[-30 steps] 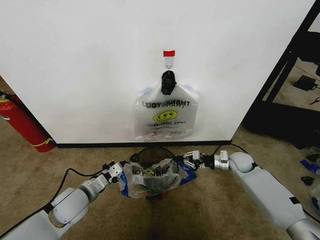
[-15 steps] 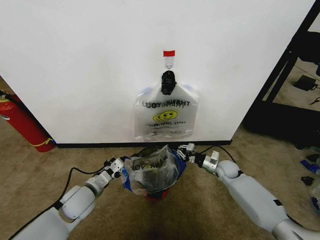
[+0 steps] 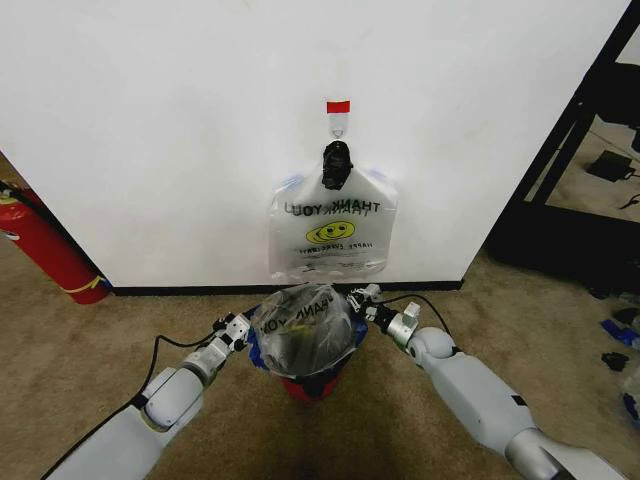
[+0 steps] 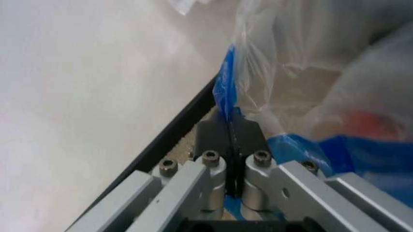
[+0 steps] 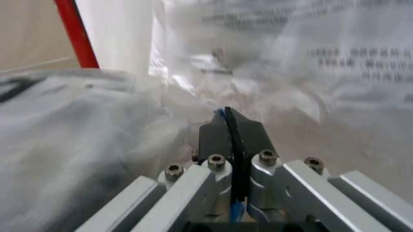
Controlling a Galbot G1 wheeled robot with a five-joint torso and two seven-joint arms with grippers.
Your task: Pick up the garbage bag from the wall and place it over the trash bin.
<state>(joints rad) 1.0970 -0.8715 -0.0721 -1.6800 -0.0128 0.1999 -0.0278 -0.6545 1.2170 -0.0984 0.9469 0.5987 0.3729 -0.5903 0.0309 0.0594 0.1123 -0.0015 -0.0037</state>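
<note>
Far left there's a glossy red fire extinguisher (image 3: pixel 45 252) against the wall (image 3: pixel 160 130), which is plain matte white with a black baseboard. Next over, the left gripper (image 3: pixel 241 326) is pinched tight on the blue handle strip of the garbage bag (image 3: pixel 305 325), crinkly see-through plastic now draped like a dome over the small round black trash bin (image 3: pixel 312 384) with its red base. On the other side the right gripper (image 3: pixel 358 298) is clamped on the bag's opposite edge. Above them, more printed bags (image 3: pixel 332 235) hang from a black clip (image 3: pixel 336 165). Compared with a second ago, both grippers have moved inward and toward the wall, and the bag went from sagging and spread wide to bunched over the bin.
</note>
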